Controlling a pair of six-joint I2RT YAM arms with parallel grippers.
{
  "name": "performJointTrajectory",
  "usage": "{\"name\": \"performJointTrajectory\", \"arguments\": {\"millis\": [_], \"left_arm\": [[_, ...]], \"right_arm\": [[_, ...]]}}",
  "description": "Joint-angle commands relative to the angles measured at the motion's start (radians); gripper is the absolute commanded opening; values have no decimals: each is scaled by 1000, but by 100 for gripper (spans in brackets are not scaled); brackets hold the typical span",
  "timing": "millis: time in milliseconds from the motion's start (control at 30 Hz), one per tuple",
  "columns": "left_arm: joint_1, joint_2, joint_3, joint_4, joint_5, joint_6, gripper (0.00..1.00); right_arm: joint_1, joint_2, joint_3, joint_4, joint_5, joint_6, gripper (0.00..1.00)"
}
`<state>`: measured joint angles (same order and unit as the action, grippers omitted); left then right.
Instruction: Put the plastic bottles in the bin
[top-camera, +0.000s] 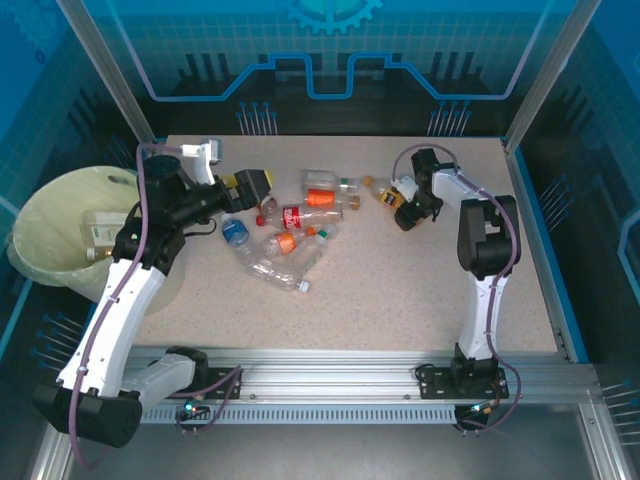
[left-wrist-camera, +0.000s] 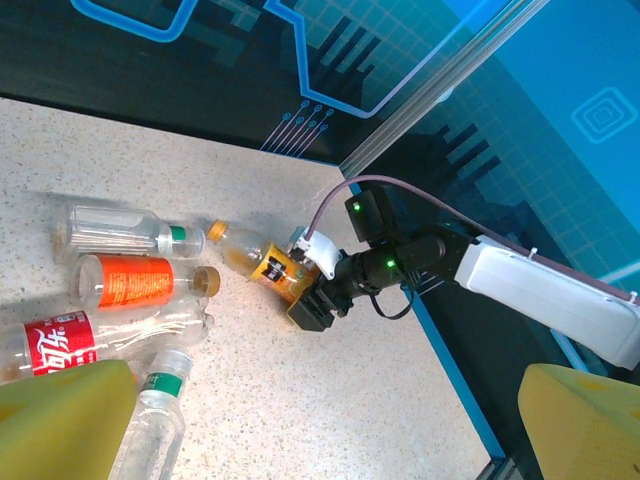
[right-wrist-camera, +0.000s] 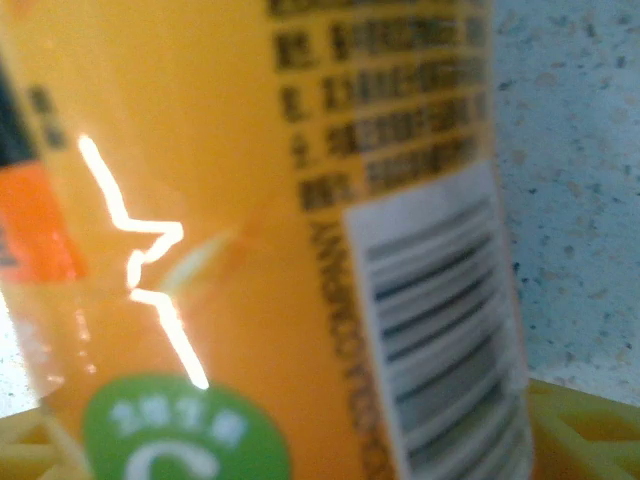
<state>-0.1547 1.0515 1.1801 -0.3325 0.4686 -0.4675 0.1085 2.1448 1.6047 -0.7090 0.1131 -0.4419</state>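
The job is barely begun, judging by how things lie. The bin (top-camera: 45, 215) stands at the table's left edge with at least 1 clear bottle (top-camera: 101, 231) lying inside it, while a heap of about 8 plastic bottles (top-camera: 298, 216) lies on the table (top-camera: 400, 290) near the middle, well apart from the bin. 1 more, the yellow-labelled bottle (left-wrist-camera: 262, 262), lies alone to the right of the heap, and the right gripper (left-wrist-camera: 312, 300) is down on it, a finger at each side of the label; whether the jaws already pinch it or merely bracket it I cannot tell, and the bottle rests on the table. The left gripper (top-camera: 252, 184) hangs with its jaws spread wide and nothing between them, high above the table at the heap's far-left end. So nearly every bottle is left to carry across, the right arm's among them.
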Motion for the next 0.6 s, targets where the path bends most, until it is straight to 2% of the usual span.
{"name": "performJointTrajectory", "arguments": {"millis": [0, 133, 333, 567], "left_arm": [[-8, -3, -14, 5, 11, 22, 99], [-8, 0, -14, 1, 20, 24, 99], [-8, -2, -23, -7, 29, 26, 99], [-9, -9, -59, 11, 43, 31, 99]], "right_arm": [[-10, -43, -54, 38, 6, 56, 72], [-7, -104, -111, 71, 1, 102, 66], [8, -237, -237, 143, -19, 202, 62], [51, -479, -436, 256, -94, 390, 58]]}}
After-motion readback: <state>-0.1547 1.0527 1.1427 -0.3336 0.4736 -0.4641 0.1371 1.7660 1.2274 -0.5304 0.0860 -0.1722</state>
